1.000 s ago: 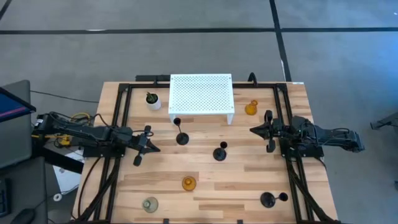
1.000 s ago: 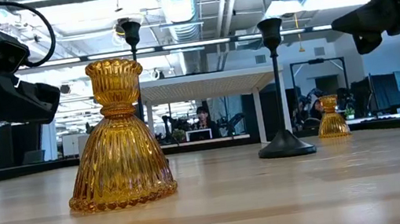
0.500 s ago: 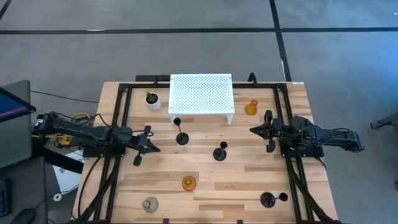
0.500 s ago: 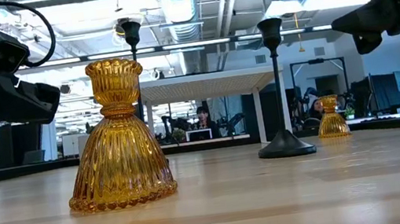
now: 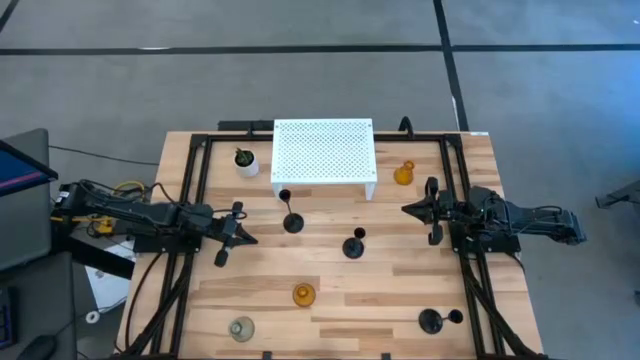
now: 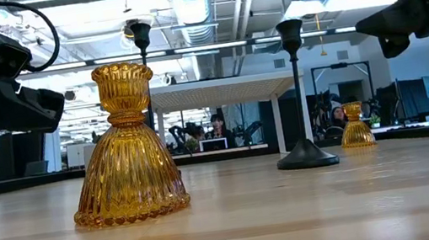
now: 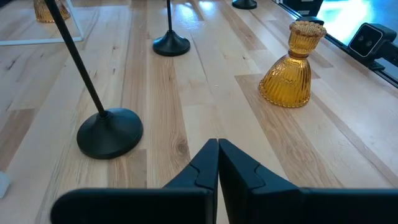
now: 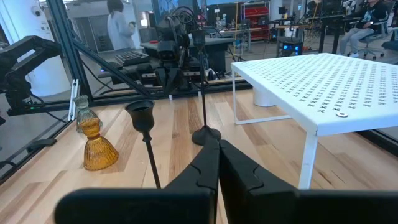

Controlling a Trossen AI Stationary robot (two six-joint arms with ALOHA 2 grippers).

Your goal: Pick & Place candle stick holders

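Left gripper (image 5: pixel 236 234): you see it poised over the left side of the table, fingers pressed together, holding nothing.
Right gripper (image 5: pixel 418 210): it waits over the right side, near the far amber holder, fingers likewise closed and empty.
Black holders: one (image 5: pixel 291 220) stands just in front of the white perforated stand (image 5: pixel 323 152), one (image 5: pixel 354 245) near the table's middle, one (image 5: pixel 432 320) at the near right edge.
Glass holders: an amber one (image 5: pixel 304 295) sits near centre, another amber one (image 5: pixel 403 174) just right of the stand, a clear-grey one (image 5: pixel 241 328) at the near left.
Handling, black: judge them light, stiff and top-heavy on thin stems; pinch the stem low, close to the round base, so they do not swing.
Handling, glass: expect weight, slick ribbed sides and breakage if dropped; take the narrow neck under the cup.
Hard to see: the low view shows only three or four holders, the nearest amber one (image 6: pixel 125 147) blocking much behind it; neither wrist view shows the near-right black holder clearly.
Other: a small white pot with a green plant (image 5: pixel 246 161) stands left of the stand; leave it.
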